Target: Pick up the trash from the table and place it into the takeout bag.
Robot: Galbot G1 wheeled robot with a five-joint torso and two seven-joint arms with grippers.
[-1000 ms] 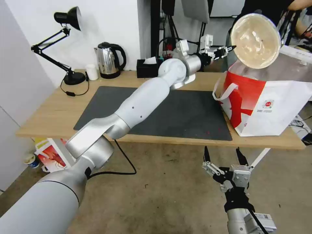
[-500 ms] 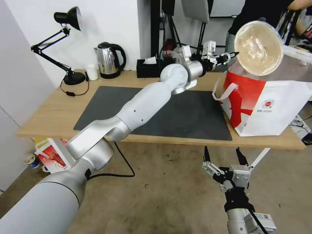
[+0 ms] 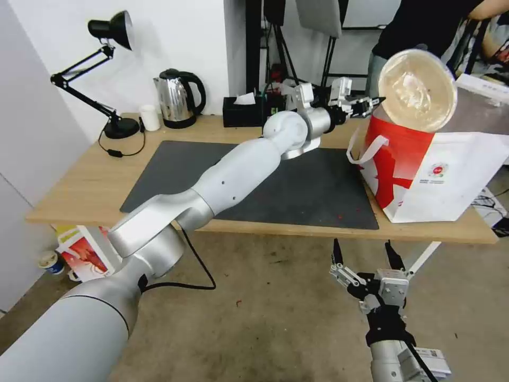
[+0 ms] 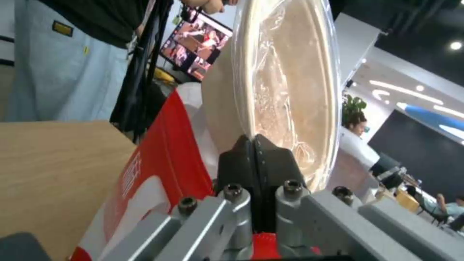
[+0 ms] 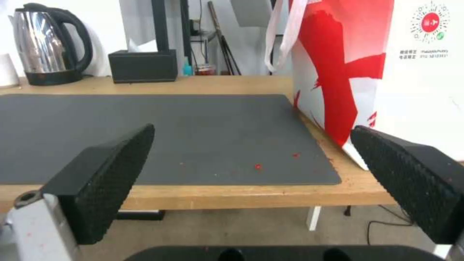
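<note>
Glossy silver arms, black textured jaws

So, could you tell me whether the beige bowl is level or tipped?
Tipped on edge: the left gripper pinches the beige bowl by its rim above the takeout bag.

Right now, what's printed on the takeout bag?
A bold red splash on white on the takeout bag, clearest in the right wrist view.

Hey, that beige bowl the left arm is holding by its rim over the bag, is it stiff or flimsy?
Probably light and fairly stiff: the left end effector holds the tilted beige bowl by one rim spot without visible sagging. The thin rim could crease. Its filmy lining looks slippery.
</note>
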